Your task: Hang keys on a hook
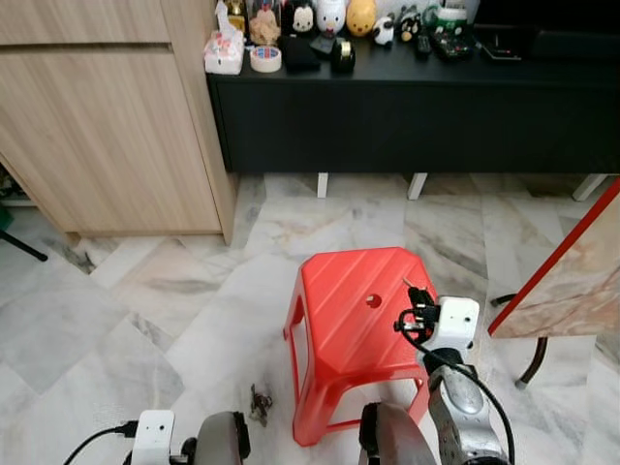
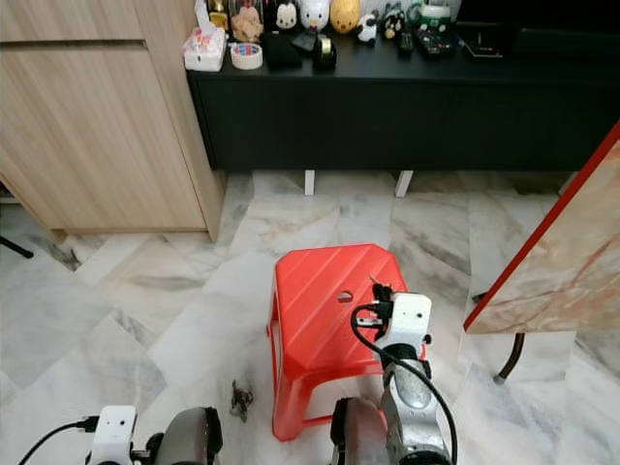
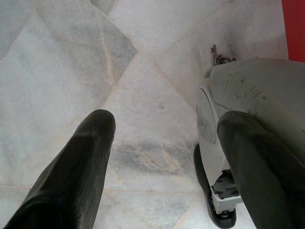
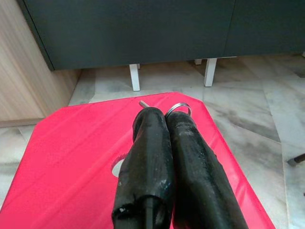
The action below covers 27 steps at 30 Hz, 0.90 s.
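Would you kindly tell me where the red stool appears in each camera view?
Left eye: red stool low centre, beneath the right end effector.
Right eye: low centre.
Left wrist: red sliver at the upper corner.
Right wrist: its top spreads under the fingers.
Shared landmark: marble floor.

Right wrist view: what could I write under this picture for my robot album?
The right pincer, shut on a key ring, above a red stool, facing a dark cabinet.
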{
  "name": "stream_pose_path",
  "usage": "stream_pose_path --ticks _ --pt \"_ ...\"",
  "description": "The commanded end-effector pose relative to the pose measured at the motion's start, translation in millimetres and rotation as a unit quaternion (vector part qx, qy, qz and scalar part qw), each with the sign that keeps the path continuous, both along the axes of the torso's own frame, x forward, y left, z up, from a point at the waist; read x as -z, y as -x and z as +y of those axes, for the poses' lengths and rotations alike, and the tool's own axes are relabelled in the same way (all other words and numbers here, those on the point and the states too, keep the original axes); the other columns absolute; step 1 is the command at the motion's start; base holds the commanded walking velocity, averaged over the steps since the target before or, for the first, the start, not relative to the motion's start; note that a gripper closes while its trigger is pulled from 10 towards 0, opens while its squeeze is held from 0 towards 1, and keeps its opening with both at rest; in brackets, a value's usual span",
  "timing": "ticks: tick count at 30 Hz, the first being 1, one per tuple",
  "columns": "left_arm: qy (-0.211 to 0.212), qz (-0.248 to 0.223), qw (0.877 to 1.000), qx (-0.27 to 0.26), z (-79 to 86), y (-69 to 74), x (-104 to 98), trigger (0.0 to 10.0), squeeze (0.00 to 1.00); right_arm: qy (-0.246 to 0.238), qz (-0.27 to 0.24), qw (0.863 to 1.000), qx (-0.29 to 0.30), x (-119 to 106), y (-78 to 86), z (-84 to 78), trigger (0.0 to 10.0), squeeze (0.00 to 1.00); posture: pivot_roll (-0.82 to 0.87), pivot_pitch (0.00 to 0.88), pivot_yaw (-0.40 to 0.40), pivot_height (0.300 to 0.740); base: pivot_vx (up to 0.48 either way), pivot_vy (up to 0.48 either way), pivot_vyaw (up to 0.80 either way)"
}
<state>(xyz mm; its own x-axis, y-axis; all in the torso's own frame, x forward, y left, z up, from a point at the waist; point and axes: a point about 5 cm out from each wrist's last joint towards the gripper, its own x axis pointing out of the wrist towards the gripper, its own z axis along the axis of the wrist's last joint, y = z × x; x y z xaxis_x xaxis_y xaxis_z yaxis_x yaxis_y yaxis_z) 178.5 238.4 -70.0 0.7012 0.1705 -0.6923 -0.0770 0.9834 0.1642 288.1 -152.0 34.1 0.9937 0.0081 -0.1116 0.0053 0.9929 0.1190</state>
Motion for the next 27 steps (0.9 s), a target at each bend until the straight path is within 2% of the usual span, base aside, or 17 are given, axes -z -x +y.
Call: stream_pose_path --ticks 1,10,20,27 --pt "0.021 0.050 0.998 0.037 -20.1 17.4 14.4 10.0 0.00 -0.004 -0.002 1.000 0.004 -1.5 0.3 -0.7 10.0 0.00 0.01 0.055 -0.083 0.625 0.000 0.000 0.00" --pt "0.021 0.054 0.998 0.036 -20.1 18.4 15.0 10.0 0.00 -0.004 -0.002 1.000 0.002 -4.6 -0.6 1.8 10.0 0.00 0.02 0.028 -0.084 0.670 0.000 0.000 0.00" --pt "0.023 0.059 0.997 0.038 -24.8 20.8 17.1 10.0 0.00 -0.001 -0.001 1.000 0.001 -4.8 2.3 3.6 10.0 0.00 0.02 0.001 -0.084 0.740 0.000 0.000 0.00" --pt "0.022 0.059 0.997 0.040 -24.6 19.8 16.8 10.0 0.00 0.001 0.012 1.000 0.001 -1.6 3.6 5.1 10.0 0.00 0.02 0.000 -0.083 0.740 0.000 0.000 0.00"
